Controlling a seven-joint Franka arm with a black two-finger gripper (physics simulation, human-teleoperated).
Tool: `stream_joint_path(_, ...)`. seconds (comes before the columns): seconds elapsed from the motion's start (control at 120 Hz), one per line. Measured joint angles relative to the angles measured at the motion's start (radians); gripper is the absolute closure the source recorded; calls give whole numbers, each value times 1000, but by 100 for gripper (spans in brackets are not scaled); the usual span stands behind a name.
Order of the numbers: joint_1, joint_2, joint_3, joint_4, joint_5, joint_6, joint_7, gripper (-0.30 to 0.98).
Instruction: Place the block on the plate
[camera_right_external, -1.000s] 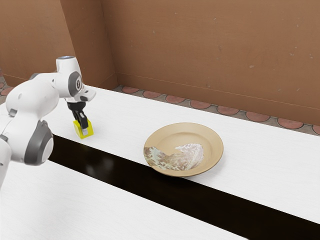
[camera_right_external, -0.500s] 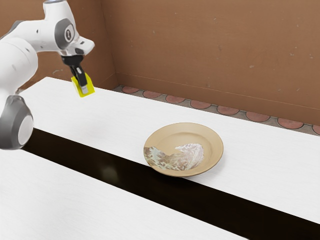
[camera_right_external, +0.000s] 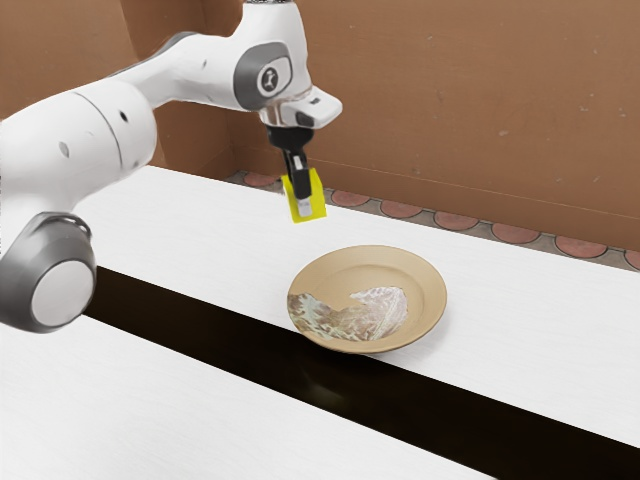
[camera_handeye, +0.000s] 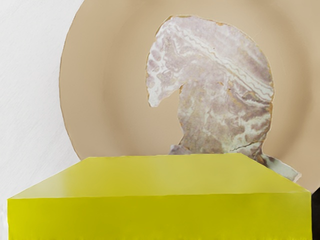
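Brown wall (camera_right_external: 430, 100) behind, black-striped table (camera_right_external: 200, 230) below, the end effector (camera_right_external: 305, 207) holds the yellow block (camera_right_external: 317, 196) aloft.

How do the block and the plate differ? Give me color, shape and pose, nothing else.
Color: the block is plain yellow; the plate is tan with a marbled patch.
Shape: the block is boxy with straight edges, the plate round and shallow.
Pose: the block is held in the air by my gripper; the plate rests on the table.
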Motion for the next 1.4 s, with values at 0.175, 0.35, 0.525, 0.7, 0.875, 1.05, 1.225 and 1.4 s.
stream_joint_path(0.175, -96, 32, -19, 22, 38, -2, -82, 29)
stream_joint_path(0.35, -111, 57, -19, -20, 45, 15, -148, 30)
stream_joint_path(0.525, -107, 77, -19, -104, 41, 63, -199, 30)
stream_joint_path(0.7, -109, 83, -21, -130, 36, 108, -239, 22)
stream_joint_path(0.875, -108, 80, -22, -142, 32, 126, -268, 10)
stream_joint_path(1.05, -107, 32, -20, -158, 35, 132, -289, 5)
stream_joint_path(1.225, -115, -141, 2, -174, 42, 65, -293, 2)
stream_joint_path(1.4, -108, -418, -8, -211, 60, -88, -276, 1)
